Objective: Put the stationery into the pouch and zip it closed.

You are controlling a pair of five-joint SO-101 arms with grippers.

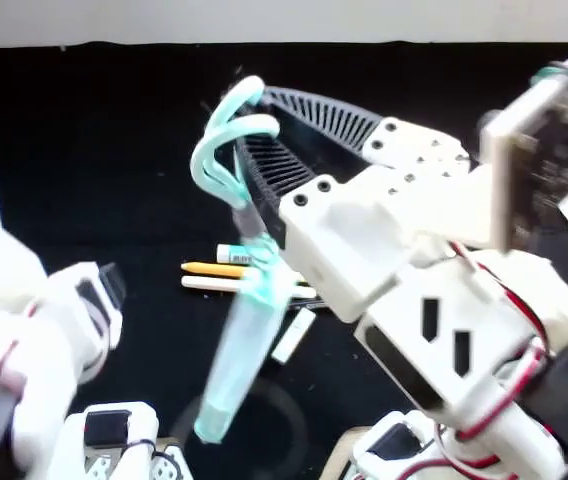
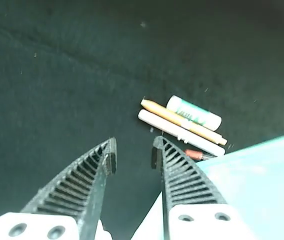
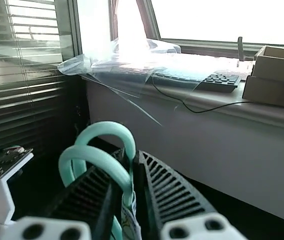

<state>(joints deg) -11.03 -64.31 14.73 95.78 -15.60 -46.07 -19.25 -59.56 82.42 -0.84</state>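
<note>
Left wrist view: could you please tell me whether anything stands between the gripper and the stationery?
Nothing visible does: only bare black table lies between the open left gripper and the stationery. The pouch, hanging from the right gripper, is off to one side.

My fingers (image 3: 168, 192), black and ribbed, are pinched together on two mint loops (image 3: 104, 131) that stand up between them. Beyond, a white wall (image 3: 207, 145) rises to a window ledge (image 3: 217, 102) carrying a dark keyboard (image 3: 217, 80), crumpled clear plastic (image 3: 127, 57) and cardboard boxes (image 3: 274, 75). Slatted blinds (image 3: 22, 75) hang beside the window
</note>
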